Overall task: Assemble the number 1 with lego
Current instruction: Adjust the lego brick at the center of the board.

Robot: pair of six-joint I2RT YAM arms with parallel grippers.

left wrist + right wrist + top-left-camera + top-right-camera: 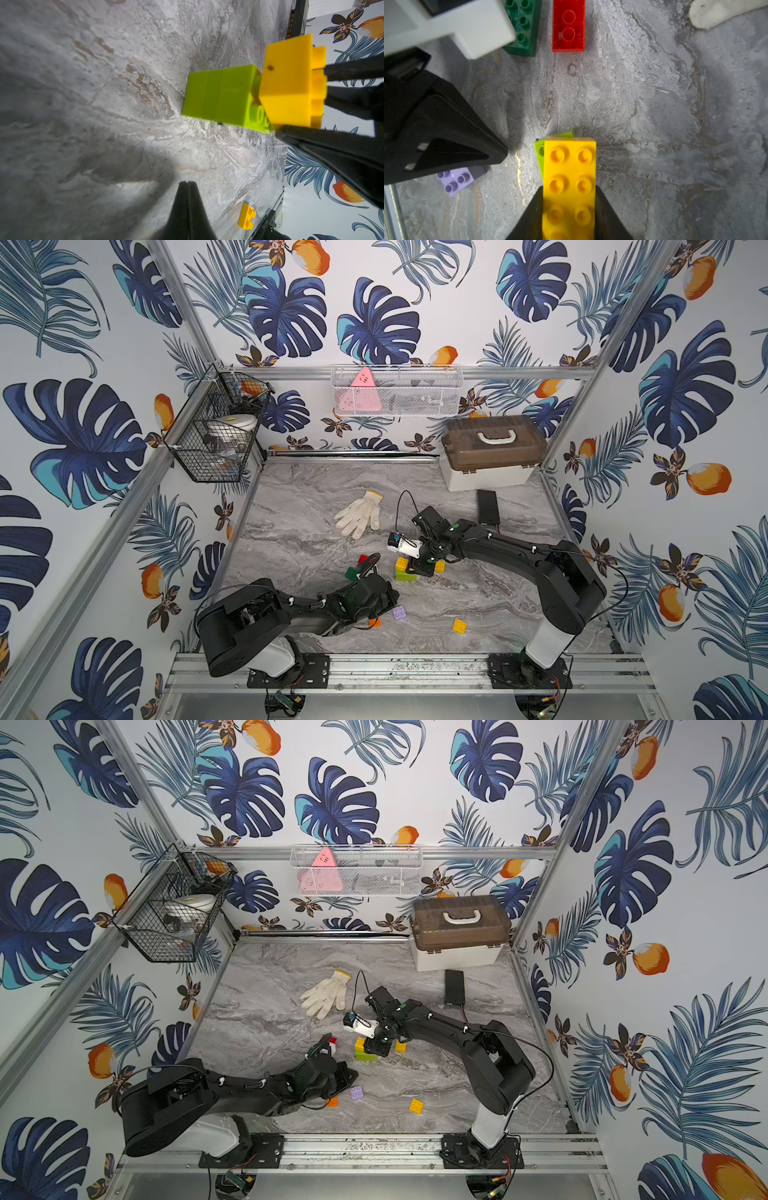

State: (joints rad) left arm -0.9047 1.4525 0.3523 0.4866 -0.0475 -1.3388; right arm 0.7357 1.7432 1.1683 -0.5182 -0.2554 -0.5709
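Yellow lego brick sits clamped between the fingers of the right end effector, seemingly resting on the lime brick beneath it. The left end effector, closed and empty, is near them.

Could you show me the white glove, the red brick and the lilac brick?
white glove (pixel 362 511): in a top view, its palm.
red brick (pixel 568 27): right wrist view, middle of its face.
lilac brick (pixel 456 182): right wrist view, its studded top.
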